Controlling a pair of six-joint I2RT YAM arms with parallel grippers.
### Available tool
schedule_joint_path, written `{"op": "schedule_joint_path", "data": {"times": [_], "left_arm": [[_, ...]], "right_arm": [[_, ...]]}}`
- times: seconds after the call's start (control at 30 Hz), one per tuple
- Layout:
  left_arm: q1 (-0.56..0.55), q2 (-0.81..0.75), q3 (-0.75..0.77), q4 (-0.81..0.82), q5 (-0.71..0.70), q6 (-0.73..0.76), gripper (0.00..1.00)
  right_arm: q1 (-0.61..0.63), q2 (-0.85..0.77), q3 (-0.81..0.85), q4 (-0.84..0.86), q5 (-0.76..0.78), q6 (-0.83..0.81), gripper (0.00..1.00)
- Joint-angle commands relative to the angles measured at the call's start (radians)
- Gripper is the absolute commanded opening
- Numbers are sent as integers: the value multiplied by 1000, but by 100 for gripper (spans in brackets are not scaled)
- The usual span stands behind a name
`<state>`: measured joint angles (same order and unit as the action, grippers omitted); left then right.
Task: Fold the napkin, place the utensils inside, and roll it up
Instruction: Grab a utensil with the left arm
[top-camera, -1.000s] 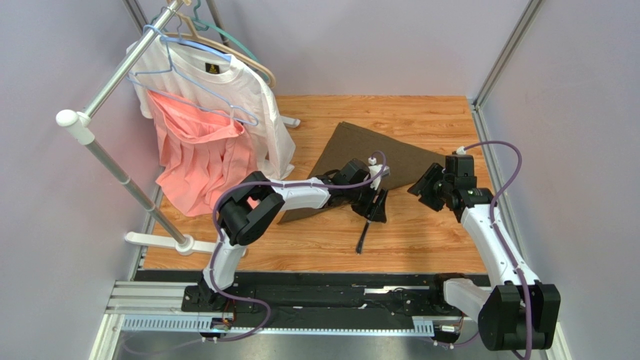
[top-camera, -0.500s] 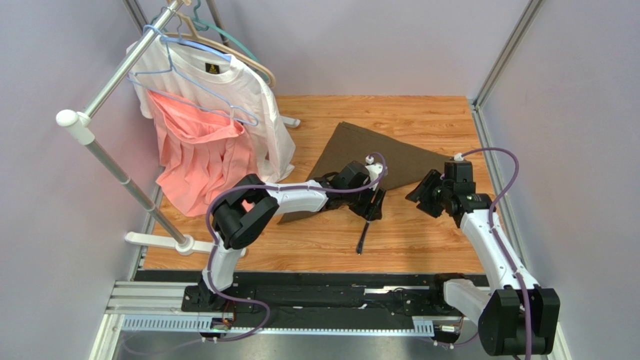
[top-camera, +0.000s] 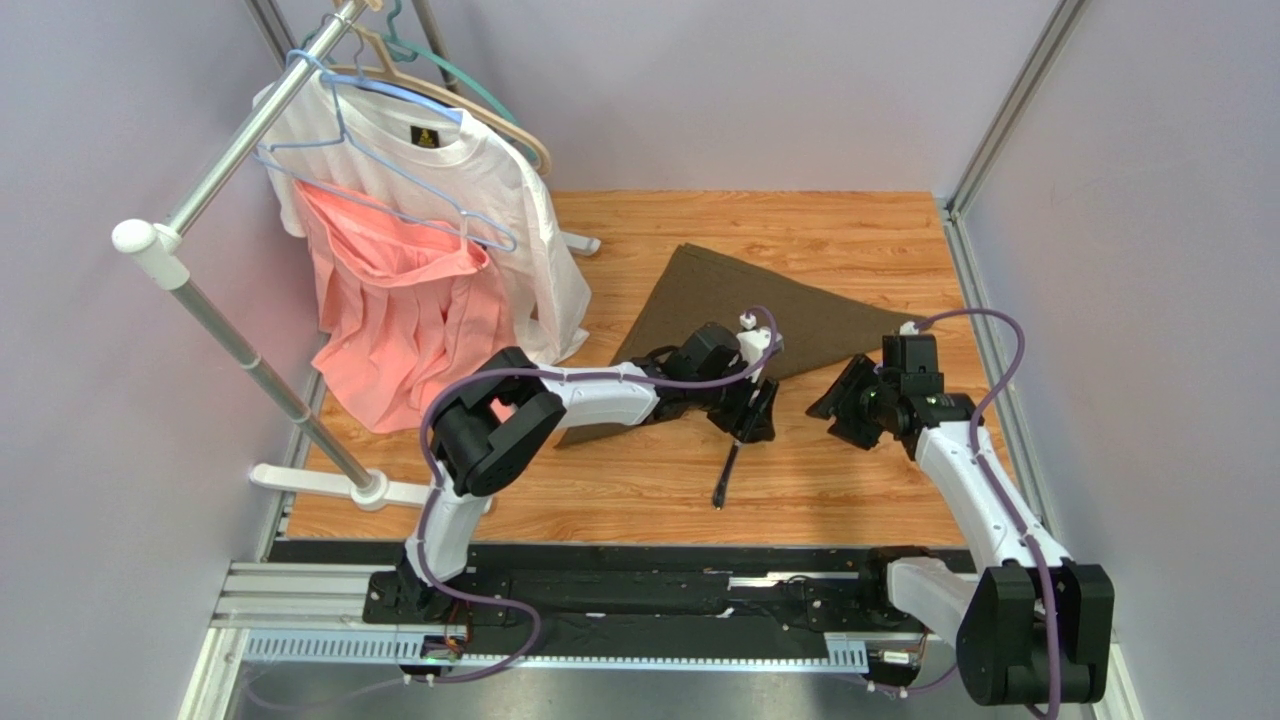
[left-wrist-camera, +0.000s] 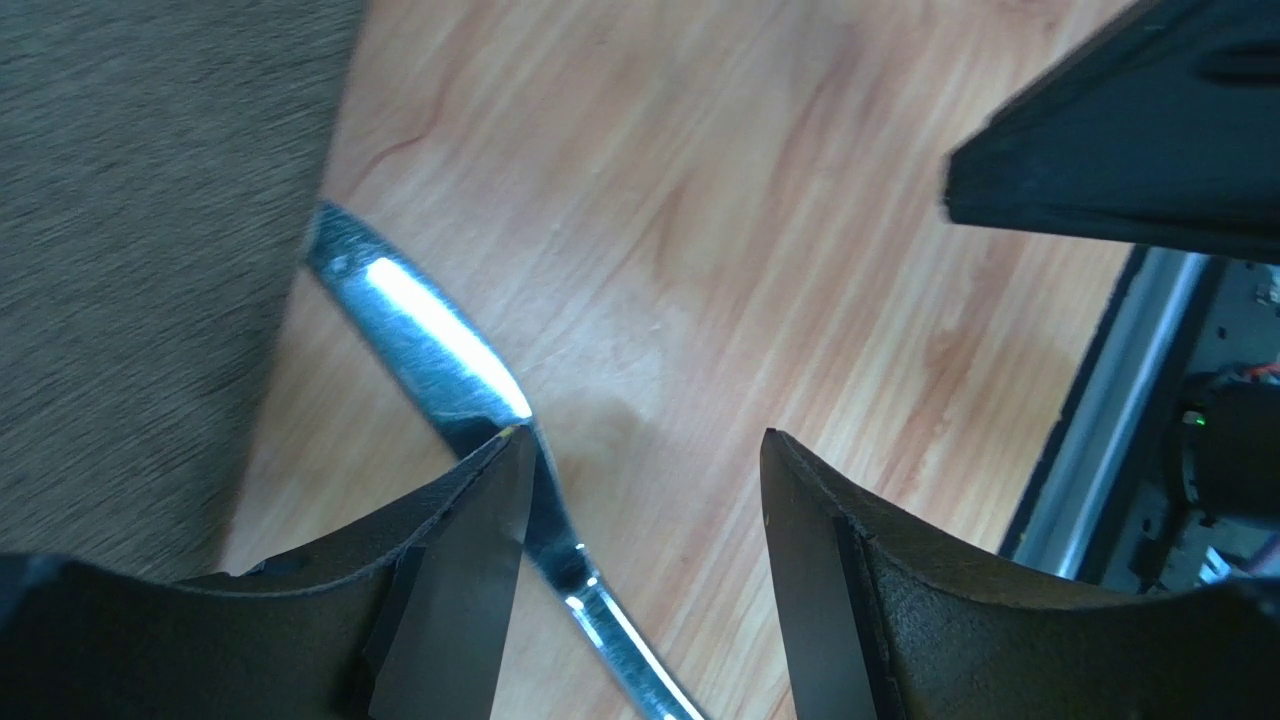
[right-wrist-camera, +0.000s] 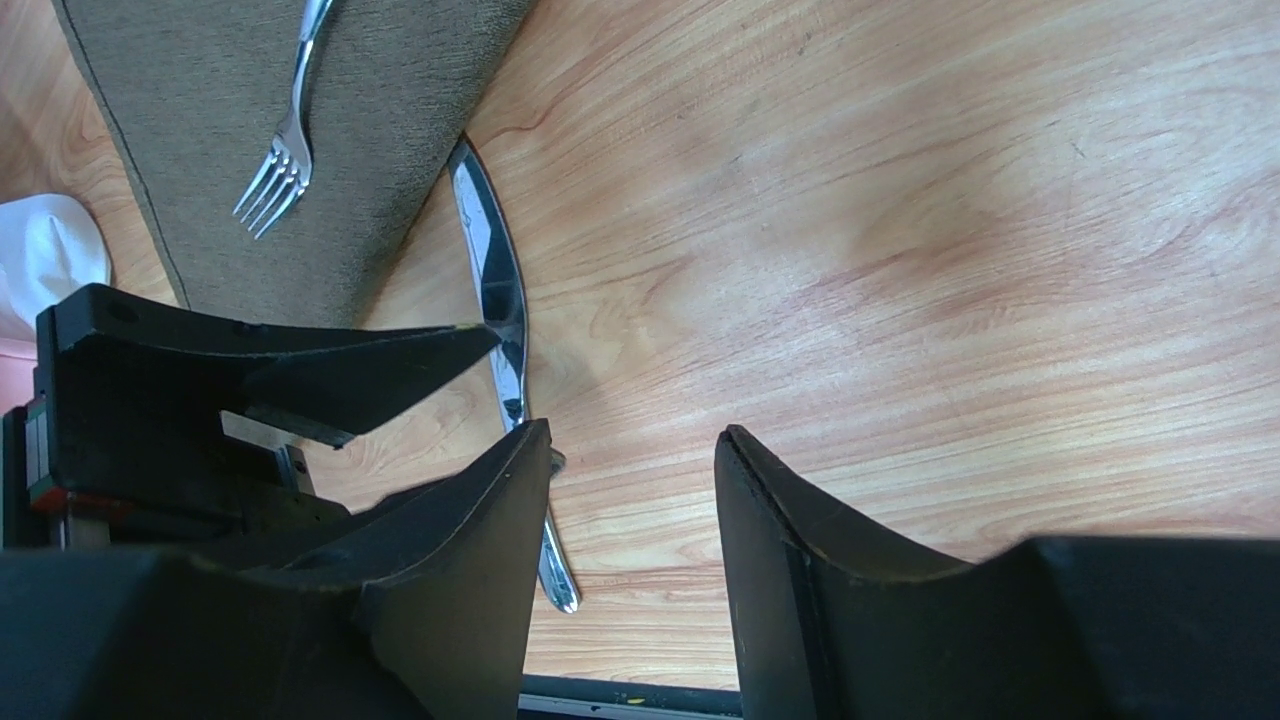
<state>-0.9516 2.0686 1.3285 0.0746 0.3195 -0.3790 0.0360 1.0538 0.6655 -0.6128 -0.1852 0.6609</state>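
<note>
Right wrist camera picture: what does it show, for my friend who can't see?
A slim silver metal table knife lies on the wooden table, beside the edge of a dark olive-brown woven napkin with a silver metal fork on it. The right end effector is open.

"What's different from a second ago?"

"Mostly the right gripper (top-camera: 839, 408). It has pulled back toward the robot's side and drifted left, so it now sits closer to the left gripper (top-camera: 756, 411) than it did."

"Did anything go with it?"

"Its wrist dropped along with it, and the purple cable (top-camera: 977, 318) looping over that arm hangs lower and flatter."

"And the left one?"

"It barely moved. The gripper edged slightly right, and the elbow settled a touch nearer the robot."
</note>
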Motion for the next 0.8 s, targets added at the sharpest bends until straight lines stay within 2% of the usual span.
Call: {"op": "schedule_joint_path", "data": {"times": [0.0,0.2,0.3,0.47,0.77], "left_arm": [[-27,31,-12,112,110,-20,66],[-47,27,-44,180,155,-31,66],[-47,-26,-81,188,95,-14,66],[-38,-87,-48,58,-40,66,66],[13,-58,-39,-44,-132,86,67]], "right_arm": [[-4,28,-21,48,-20,3,48],[-4,32,-47,48,-20,8,48],[-4,20,-52,48,-20,9,48],[-2,18,-50,50,-26,14,48],[-4,21,-56,58,-34,14,48]]}}
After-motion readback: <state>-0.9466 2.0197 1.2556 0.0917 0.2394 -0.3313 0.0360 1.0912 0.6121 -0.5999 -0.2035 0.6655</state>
